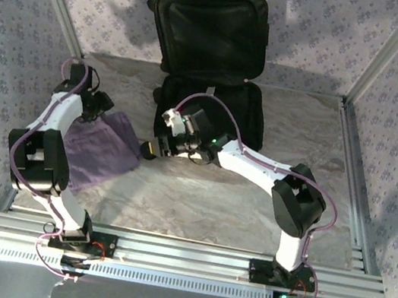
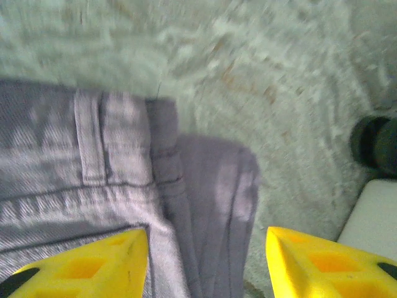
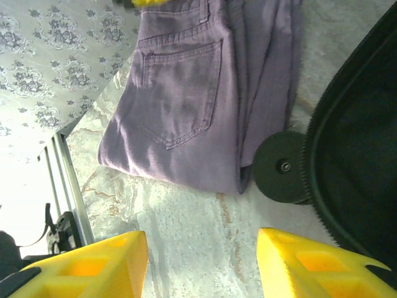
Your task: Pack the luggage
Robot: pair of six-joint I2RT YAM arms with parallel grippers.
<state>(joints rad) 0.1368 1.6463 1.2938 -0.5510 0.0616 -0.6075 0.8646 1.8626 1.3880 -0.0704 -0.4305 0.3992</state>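
Grippers are both standing spread and empty: your left gripper (image 2: 208,261) is hovering over the folded purple jeans (image 2: 93,174), your right gripper (image 3: 201,264) is hanging above bare table (image 3: 186,211) near a black wheel (image 3: 284,166). Beyond them the luggage (image 1: 207,35) is lying open at the far middle, base flat, lid leaning upright against the back wall (image 1: 320,31), white shell framing black lining. You're likely dealing with soft, folded cloth that creases when nudged, so be pinching the jeans' folded edges instead.
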